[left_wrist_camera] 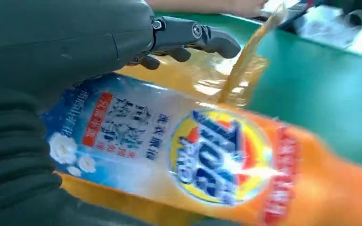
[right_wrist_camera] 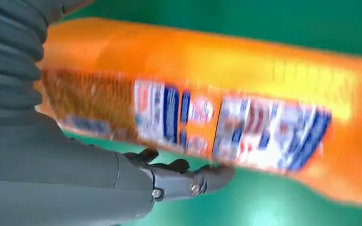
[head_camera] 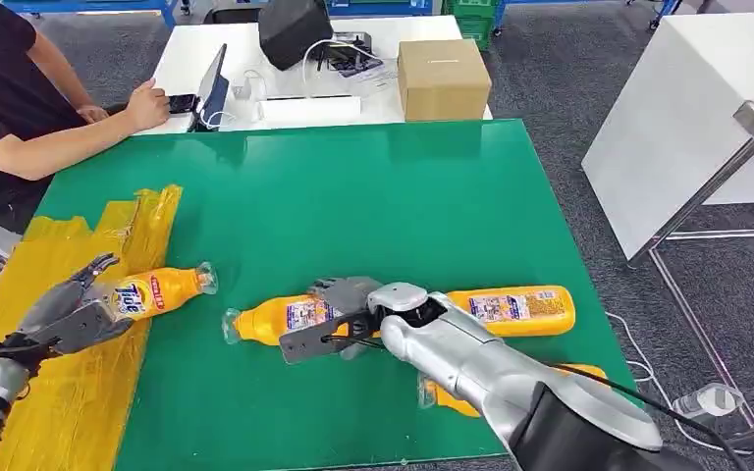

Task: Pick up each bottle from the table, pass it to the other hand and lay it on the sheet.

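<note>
An orange Tide bottle [head_camera: 157, 291] [left_wrist_camera: 207, 155] lies across the right edge of the yellow sheet [head_camera: 59, 392] [left_wrist_camera: 207, 80], cap toward the table's middle. My left hand [head_camera: 74, 304] [left_wrist_camera: 99, 42] is at its base with fingers [left_wrist_camera: 193, 37] stretched out and off the bottle. My right hand [head_camera: 344, 299] [right_wrist_camera: 99, 188] hovers over a second orange bottle [head_camera: 275, 319] [right_wrist_camera: 217, 108] lying on the green table [head_camera: 353, 196], fingers [right_wrist_camera: 188, 181] spread along its side. A third bottle [head_camera: 515, 309] lies to the right. Another bottle [head_camera: 452, 397] is partly hidden under my right arm.
A person [head_camera: 20, 108] sits at the far left corner, one hand by a laptop [head_camera: 211, 88]. A cardboard box [head_camera: 442, 78] and a black bag [head_camera: 295, 29] stand on the white desk behind. A white table [head_camera: 677, 108] stands to the right.
</note>
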Motion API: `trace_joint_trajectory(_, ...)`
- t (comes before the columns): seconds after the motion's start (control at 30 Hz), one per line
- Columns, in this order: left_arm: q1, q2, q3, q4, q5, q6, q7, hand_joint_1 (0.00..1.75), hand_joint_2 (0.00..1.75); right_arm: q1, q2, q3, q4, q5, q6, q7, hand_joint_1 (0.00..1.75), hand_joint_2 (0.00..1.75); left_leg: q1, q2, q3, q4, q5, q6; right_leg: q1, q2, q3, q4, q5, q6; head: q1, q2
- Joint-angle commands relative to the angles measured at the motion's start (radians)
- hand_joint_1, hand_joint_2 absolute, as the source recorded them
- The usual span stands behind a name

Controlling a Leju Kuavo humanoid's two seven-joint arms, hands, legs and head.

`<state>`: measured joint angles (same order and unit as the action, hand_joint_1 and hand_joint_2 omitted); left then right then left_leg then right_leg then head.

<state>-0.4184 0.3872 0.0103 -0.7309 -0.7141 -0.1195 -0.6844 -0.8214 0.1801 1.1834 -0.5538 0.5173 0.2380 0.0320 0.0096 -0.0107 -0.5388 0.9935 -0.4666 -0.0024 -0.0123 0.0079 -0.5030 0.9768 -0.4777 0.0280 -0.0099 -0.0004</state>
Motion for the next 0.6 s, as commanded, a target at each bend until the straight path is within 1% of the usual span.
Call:
trace_joint_trajectory(0.03,0.092,-0.21,0.089,-0.216,0.4,-0.221,-0.014,0.0,0.0,0.06,0.056,0.113,0.19,0.076,-0.04,0.004,0.0,1.75,0.0,-0.003,0.001,-0.002,0.002,0.001,0.0,-0.004,0.003,-0.003,0.001,0.0,0.0,0.0)
trace_joint_trajectory(0.1,0.143,-0.227,0.086,-0.3,0.442,-0.251,-0.014,0.0,0.0,0.092,0.065,0.117,0.212,0.095,-0.052,0.017,0.0,1.75,0.0,-0.002,0.001,-0.002,0.002,0.001,0.0,-0.004,0.003,-0.005,0.001,0.0,0.0,0.0)
trace_joint_trajectory(0.13,0.151,-0.238,0.084,-0.315,0.452,-0.268,-0.014,0.0,0.0,0.109,0.071,0.12,0.228,0.106,-0.055,0.027,0.0,1.75,0.0,0.0,0.001,-0.002,0.001,0.001,0.0,-0.002,0.003,-0.004,0.001,0.0,0.001,0.0)
trace_joint_trajectory(0.17,0.157,-0.248,0.087,-0.332,0.471,-0.291,-0.014,0.0,0.0,0.124,0.077,0.117,0.239,0.114,-0.068,0.034,0.0,1.75,0.0,-0.001,0.002,-0.003,0.001,0.001,0.001,-0.003,0.004,-0.005,0.001,0.0,0.0,0.0)
trace_joint_trajectory(0.2,0.162,-0.254,0.085,-0.349,0.474,-0.295,-0.014,0.0,0.0,0.137,0.082,0.117,0.25,0.12,-0.069,0.043,0.0,1.75,-0.001,-0.001,0.002,-0.003,0.001,0.001,0.0,-0.002,0.004,-0.005,0.0,0.0,0.0,0.0)
trace_joint_trajectory(0.23,0.165,-0.262,0.082,-0.357,0.476,-0.306,-0.014,0.0,0.0,0.16,0.092,0.106,0.263,0.131,-0.094,0.06,0.0,1.75,-0.001,0.001,0.003,-0.002,0.0,0.001,0.0,0.0,0.004,-0.004,0.0,0.0,0.0,0.0)
trace_joint_trajectory(0.3,0.167,-0.274,0.073,-0.374,0.473,-0.312,-0.014,0.0,0.0,0.187,0.101,0.092,0.276,0.136,-0.1,0.078,1.75,1.75,0.001,-0.001,0.005,-0.004,0.002,0.0,0.002,-0.003,0.007,-0.008,0.001,-0.001,0.0,0.0)
trace_joint_trajectory(0.43,0.131,-0.303,0.07,-0.362,0.498,-0.348,-0.013,0.0,0.0,0.205,0.106,0.059,0.294,0.139,-0.093,0.1,1.75,1.75,0.001,0.001,0.007,-0.002,0.0,0.0,0.001,-0.001,0.006,-0.005,0.001,-0.001,0.0,0.0)
trace_joint_trajectory(0.47,0.12,-0.315,0.083,-0.35,0.529,-0.375,-0.014,0.0,0.0,0.205,0.106,0.04,0.297,0.132,-0.094,0.106,1.75,1.75,0.003,-0.002,0.007,-0.003,0.003,0.0,0.003,-0.004,0.007,-0.008,0.002,-0.001,0.0,0.0)
trace_joint_trajectory(0.5,0.117,-0.32,0.086,-0.354,0.531,-0.373,-0.013,0.0,0.0,0.203,0.104,0.034,0.297,0.132,-0.094,0.107,1.75,1.75,0.002,-0.001,0.009,-0.003,0.002,0.0,0.002,-0.003,0.006,-0.007,0.002,-0.001,0.0,0.0)
trace_joint_trajectory(0.53,0.118,-0.322,0.086,-0.359,0.532,-0.374,-0.011,0.0,0.0,0.201,0.103,0.031,0.296,0.133,-0.092,0.106,1.75,1.75,0.003,0.0,0.012,-0.002,0.001,0.0,0.003,-0.002,0.001,-0.006,0.001,-0.002,0.0,0.0)
trace_joint_trajectory(0.57,0.118,-0.322,0.086,-0.359,0.532,-0.374,-0.011,0.0,0.0,0.201,0.103,0.031,0.296,0.133,-0.092,0.106,1.75,1.75,0.003,0.002,0.014,-0.002,-0.002,-0.002,0.002,0.0,0.002,-0.005,0.0,-0.002,0.0,0.0)
trace_joint_trajectory(0.6,0.118,-0.322,0.086,-0.359,0.532,-0.374,-0.011,0.0,0.0,0.201,0.103,0.031,0.296,0.133,-0.092,0.106,1.75,1.75,0.003,0.001,0.012,-0.003,0.001,-0.002,0.003,-0.002,0.001,-0.007,0.002,-0.002,0.0,0.0)
